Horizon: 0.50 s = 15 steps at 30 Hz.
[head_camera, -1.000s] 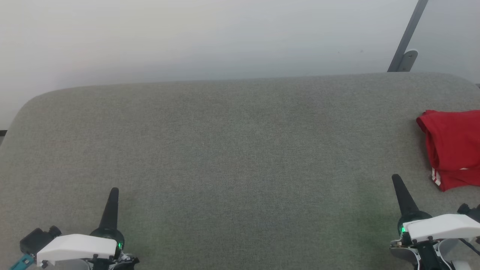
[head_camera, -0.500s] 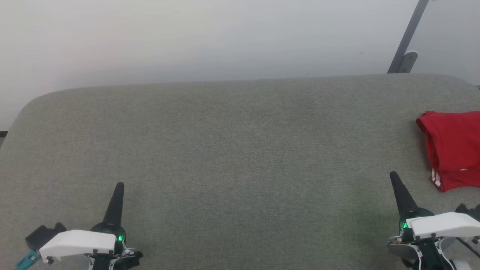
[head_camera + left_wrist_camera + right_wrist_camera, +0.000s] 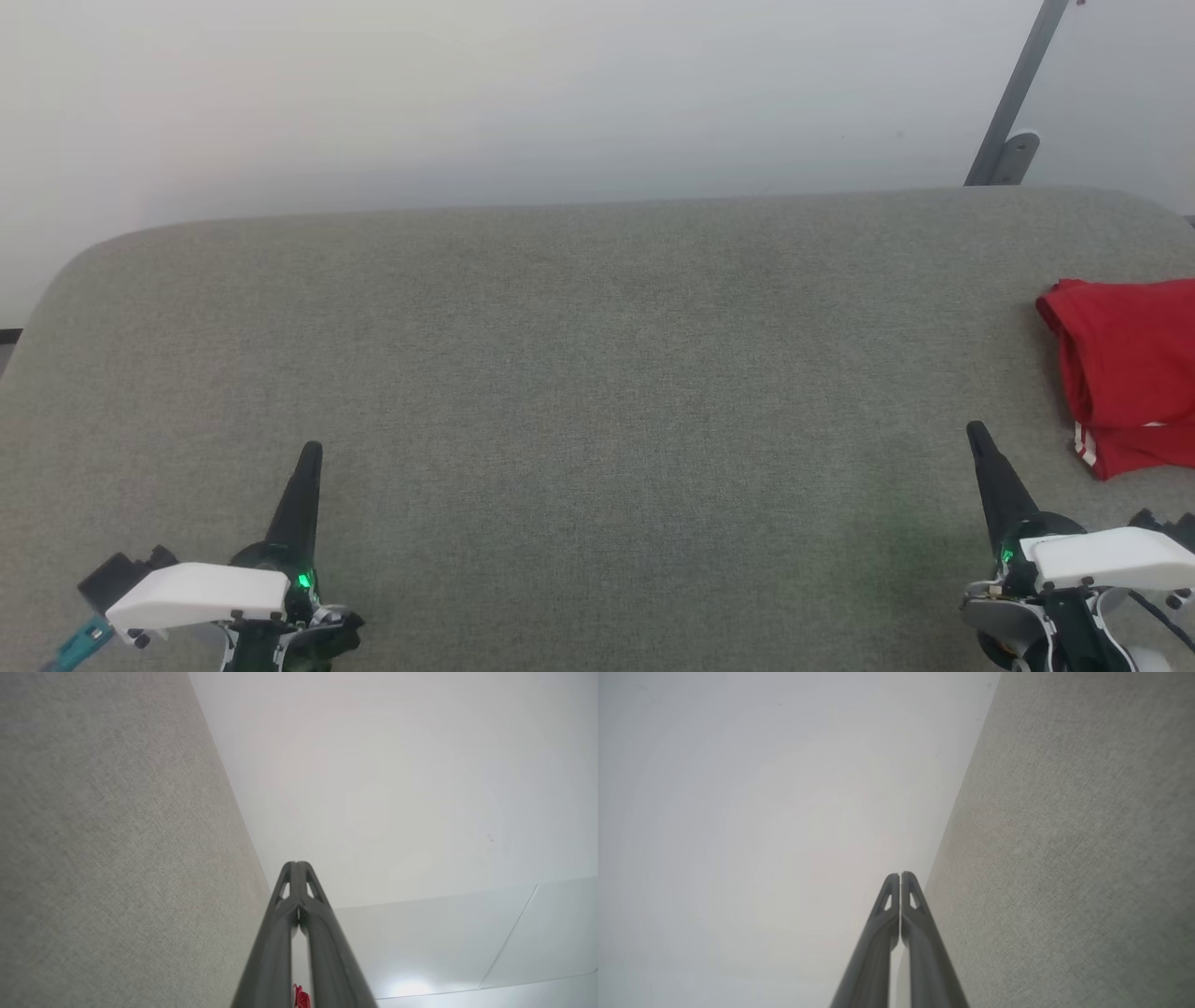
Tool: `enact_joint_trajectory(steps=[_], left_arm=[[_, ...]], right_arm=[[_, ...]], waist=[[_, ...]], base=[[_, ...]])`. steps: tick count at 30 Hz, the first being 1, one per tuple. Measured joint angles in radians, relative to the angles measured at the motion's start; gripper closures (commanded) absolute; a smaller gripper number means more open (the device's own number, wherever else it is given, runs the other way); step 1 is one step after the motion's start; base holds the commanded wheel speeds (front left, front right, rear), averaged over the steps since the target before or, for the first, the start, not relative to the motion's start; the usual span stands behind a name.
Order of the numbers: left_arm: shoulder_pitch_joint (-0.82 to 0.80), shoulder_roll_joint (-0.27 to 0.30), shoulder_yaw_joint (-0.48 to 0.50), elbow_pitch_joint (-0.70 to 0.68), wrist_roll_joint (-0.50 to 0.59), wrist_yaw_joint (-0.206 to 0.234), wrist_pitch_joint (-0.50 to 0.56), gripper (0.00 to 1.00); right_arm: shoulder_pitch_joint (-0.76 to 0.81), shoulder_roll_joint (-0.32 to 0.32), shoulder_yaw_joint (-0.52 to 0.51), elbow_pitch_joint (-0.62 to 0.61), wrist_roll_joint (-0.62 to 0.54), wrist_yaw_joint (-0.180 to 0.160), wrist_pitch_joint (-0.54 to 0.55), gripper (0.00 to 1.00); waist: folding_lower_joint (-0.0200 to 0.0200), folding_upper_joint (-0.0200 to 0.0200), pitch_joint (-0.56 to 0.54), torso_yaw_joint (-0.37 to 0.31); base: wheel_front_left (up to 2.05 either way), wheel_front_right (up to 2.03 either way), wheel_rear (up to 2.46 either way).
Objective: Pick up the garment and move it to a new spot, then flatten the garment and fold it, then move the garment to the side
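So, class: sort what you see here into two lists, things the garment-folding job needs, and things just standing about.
Job:
red garment
left gripper
right gripper

Standing about:
grey padded surface
slanted metal post
pale wall

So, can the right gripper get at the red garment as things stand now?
Probably yes. The garment lies on the grey surface close to the right gripper, with bare fabric between them. The gripper is shut, so it must open first.
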<state>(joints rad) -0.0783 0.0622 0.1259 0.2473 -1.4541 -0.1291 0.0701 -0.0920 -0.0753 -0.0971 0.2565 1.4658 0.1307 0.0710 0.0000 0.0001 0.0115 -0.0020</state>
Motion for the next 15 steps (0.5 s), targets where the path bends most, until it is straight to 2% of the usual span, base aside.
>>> enact_joint_trajectory(steps=[15], left_arm=[[-0.014, -0.007, -0.008, -0.001, -0.101, 0.000, 0.029, 1.00]], right_arm=[[-0.008, 0.015, -0.010, -0.006, 0.090, 0.000, 0.028, 1.00]], waist=[[0.0000, 0.0000, -0.005, 0.001]], base=[[0.00, 0.00, 0.00]])
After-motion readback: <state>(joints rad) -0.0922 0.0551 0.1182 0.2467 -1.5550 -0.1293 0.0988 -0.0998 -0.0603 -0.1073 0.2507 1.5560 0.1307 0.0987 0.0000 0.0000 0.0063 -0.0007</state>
